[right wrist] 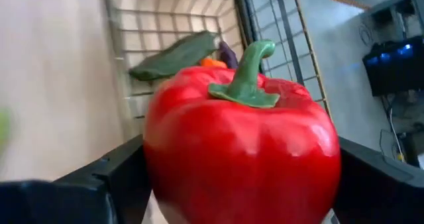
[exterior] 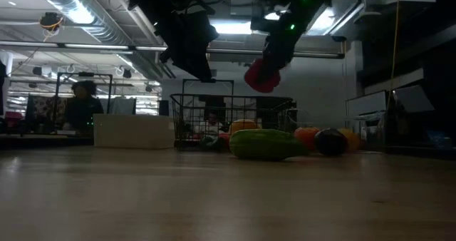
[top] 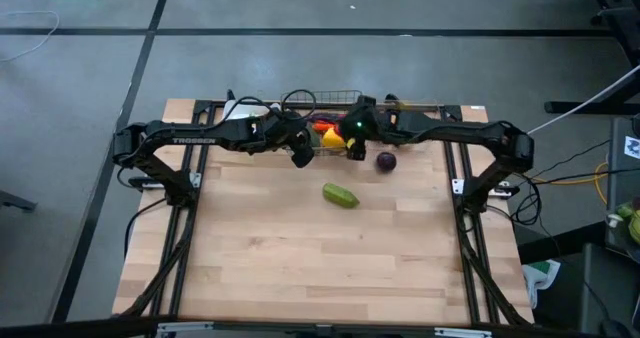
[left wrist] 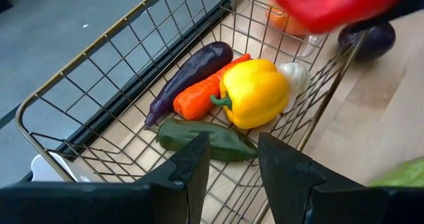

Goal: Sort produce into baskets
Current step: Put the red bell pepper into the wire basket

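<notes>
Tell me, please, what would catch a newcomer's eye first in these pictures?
The red pepper stands out: the right gripper holds it in the air at the wire basket near the table's far edge. In the basket lie a yellow pepper, a carrot, a dark eggplant and a green pepper. The left gripper hovers open above them, while a green cucumber lies mid-table.

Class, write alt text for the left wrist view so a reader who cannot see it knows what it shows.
A wire-mesh basket holds a dark purple eggplant, an orange carrot, a yellow bell pepper, a dark green pepper and a pale garlic-like piece. The open left gripper hovers above; a red bell pepper hangs beyond.
</notes>
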You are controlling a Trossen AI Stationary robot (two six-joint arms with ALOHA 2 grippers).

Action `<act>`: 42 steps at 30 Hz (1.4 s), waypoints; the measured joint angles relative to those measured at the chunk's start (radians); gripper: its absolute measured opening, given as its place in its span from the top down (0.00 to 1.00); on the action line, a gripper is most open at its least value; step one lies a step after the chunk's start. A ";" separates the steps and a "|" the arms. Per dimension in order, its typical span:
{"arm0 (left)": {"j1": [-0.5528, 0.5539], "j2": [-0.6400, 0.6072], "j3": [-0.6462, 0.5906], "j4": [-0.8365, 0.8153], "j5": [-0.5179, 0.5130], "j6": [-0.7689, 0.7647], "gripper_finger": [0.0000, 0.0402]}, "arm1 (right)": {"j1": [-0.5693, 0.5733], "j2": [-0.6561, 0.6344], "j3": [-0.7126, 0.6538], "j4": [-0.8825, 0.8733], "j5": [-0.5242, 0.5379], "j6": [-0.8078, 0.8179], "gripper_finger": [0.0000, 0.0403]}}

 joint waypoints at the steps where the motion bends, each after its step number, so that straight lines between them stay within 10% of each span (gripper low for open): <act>1: 0.000 0.000 0.000 0.000 0.000 0.000 0.69 | -0.012 0.014 0.000 0.013 0.000 0.000 0.13; 42: 0.000 0.000 0.000 0.000 0.000 -0.044 0.69 | -0.158 0.250 0.000 0.315 -0.118 -0.014 0.13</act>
